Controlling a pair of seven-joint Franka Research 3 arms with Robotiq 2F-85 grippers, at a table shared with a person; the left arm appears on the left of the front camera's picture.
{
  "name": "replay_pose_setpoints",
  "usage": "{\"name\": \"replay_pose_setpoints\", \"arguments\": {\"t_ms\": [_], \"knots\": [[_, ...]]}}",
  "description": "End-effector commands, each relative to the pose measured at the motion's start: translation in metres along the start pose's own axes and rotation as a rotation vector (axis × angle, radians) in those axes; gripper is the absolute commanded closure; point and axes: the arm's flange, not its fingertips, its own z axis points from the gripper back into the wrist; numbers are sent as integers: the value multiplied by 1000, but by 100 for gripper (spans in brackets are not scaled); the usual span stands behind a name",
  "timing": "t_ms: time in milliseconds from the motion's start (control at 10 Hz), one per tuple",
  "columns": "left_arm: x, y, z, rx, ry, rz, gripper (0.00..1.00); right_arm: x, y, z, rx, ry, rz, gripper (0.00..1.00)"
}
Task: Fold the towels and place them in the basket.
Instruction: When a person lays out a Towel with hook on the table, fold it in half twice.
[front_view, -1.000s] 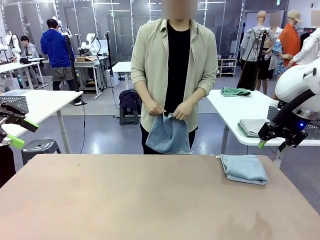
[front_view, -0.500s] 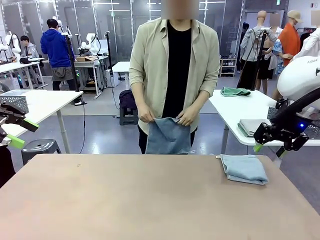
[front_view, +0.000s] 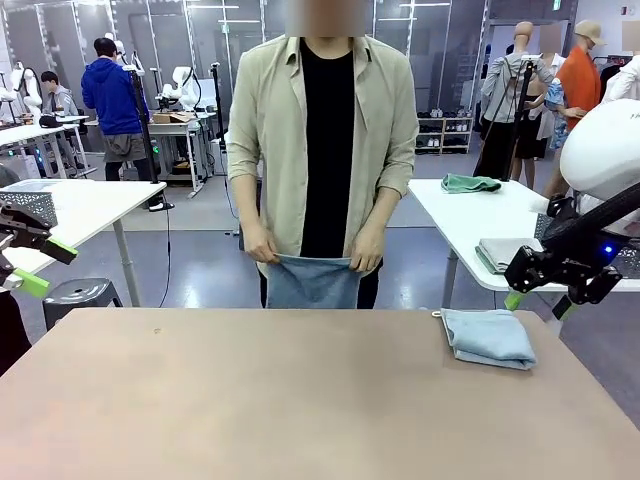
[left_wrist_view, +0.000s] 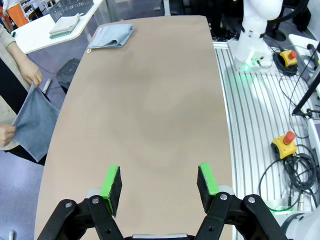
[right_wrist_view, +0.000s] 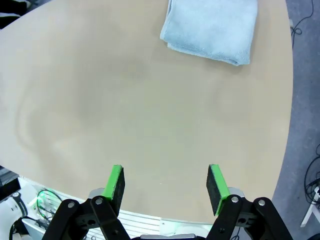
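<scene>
Towels are at two stages. One folded towel (front_view: 488, 337) lies flat on the table (front_view: 250, 400) near its far right corner, just in front of the right gripper (front_view: 537, 303), not touching it. A second towel (front_view: 312, 282) hangs beyond the far edge, its top edge pulled level between the person's hands (front_view: 262, 243), not yet folded or laid down.

By my reading the task is early: one towel folded, one being readied, none in a basket. A wire-mesh basket (left_wrist_view: 70, 6) stands on a white side table off the far right corner; I cannot tell whether it is the one meant.

The folded towel's long axis runs roughly left to right along the far edge, slightly skewed, with its small loop at the far left corner pointing toward the person. The held towel's top edge also runs left to right, its length dropping straight down.

Both tools are empty. The left gripper (left_wrist_view: 160, 182) hovers at the table's left side, jaws spread wide on nothing. The right gripper hangs above the right edge, jaws likewise apart, the folded towel ahead of its fingers
</scene>
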Motion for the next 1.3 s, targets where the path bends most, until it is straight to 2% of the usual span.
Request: {"name": "replay_pose_setpoints", "arguments": {"t_ms": [0,400,500,600,800,1000,1200], "knots": [[2,0,1,-3,-30,-22,23,-5,10,-1,-28,28,-8,18],[2,0,1,-3,-30,-22,23,-24,31,56,1,63,48,18],[0,0,0,0,0,0,22,-33,33,68,0,62,60,18],[29,-9,43,18,-69,-17,22,-44,31,77,13,55,72,18],[58,-19,100,51,-82,-29,22,-57,29,93,57,49,111,18],[69,-26,125,72,-78,-44,22,-70,33,105,73,36,134,18],[70,-29,133,66,-93,-40,22,-78,37,108,84,35,160,18]]}}
